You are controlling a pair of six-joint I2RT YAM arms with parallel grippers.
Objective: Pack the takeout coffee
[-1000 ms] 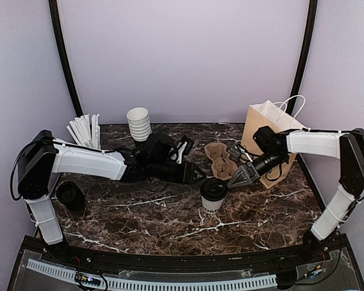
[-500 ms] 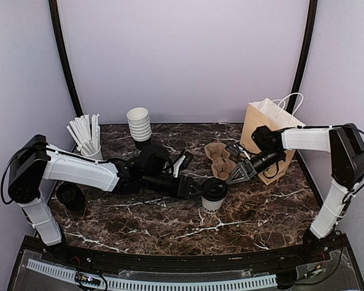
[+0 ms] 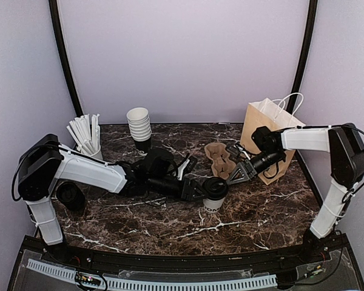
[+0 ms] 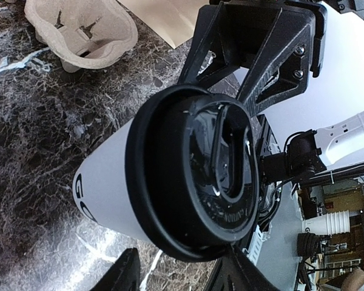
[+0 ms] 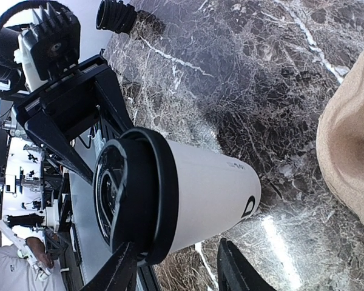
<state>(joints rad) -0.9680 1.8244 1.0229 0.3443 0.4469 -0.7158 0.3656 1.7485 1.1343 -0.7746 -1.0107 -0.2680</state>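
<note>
You were at the pick-up step: nothing was packed yet. The one takeout coffee (image 3: 213, 195) I could see stood upright on the marble table (image 3: 261, 212), near the middle, with its black lid on. It sat just in front of the empty pulp cup carrier (image 3: 219, 159) and a little short of the brown paper bag (image 3: 264, 136), which stood open at the far right.

Your left gripper (image 4: 179, 267) lay low along the table, reaching the cup from its left. Its fingers (image 4: 126, 271) were spread apart with nothing between them. In the left wrist view the lid filled the frame just past the fingertips. I could not tell from that angle whether a finger already touched the cup wall, but I judged that the fingers already touched the lid.

Your right gripper (image 5: 173, 270) faced the same cup from the opposite side. Its jaws were also parted and empty, and its tips were touching the cup's lid. Each wrist camera showed the other gripper right behind the cup, so both were crowding one small target.

For the next move, I judged you needed to commit one arm and hold the other back. The left was already touching the lid, so it should slide its fingers around the white wall below the lid rim and close gently, since a paper cup will squash. Then it would need to lift the cup straight up and keep it level. If the right gripper pushed any further, it could tip the cup or strike the left fingers.
</note>
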